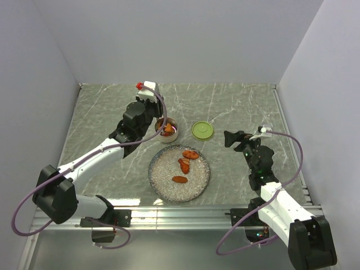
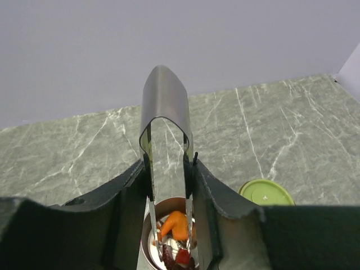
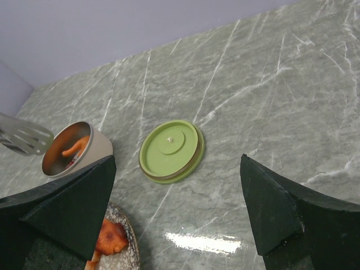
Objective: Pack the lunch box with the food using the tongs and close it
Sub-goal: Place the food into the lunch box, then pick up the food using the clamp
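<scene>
The lunch box [image 1: 167, 130] is a small steel tin left of its lime-green lid [image 1: 202, 130]. My left gripper [image 1: 158, 121] hovers over the tin, shut on the tongs [image 2: 165, 107]. The tong arms stand a little apart and their tips hang just above the tin [image 2: 147, 230]. An orange piece of food [image 2: 177, 225] and darker bits lie inside, below the tips. Three more orange-red pieces [image 1: 184, 165] lie on the speckled plate [image 1: 166, 185]. My right gripper [image 1: 229, 138] is open and empty, well above the table right of the lid [image 3: 170, 151].
The plate sits in front of the tin and lid, between the two arms. White walls enclose the marble table on three sides. The right wrist view also shows the tin [image 3: 95, 147] with a tong blade [image 3: 22, 138] beside it.
</scene>
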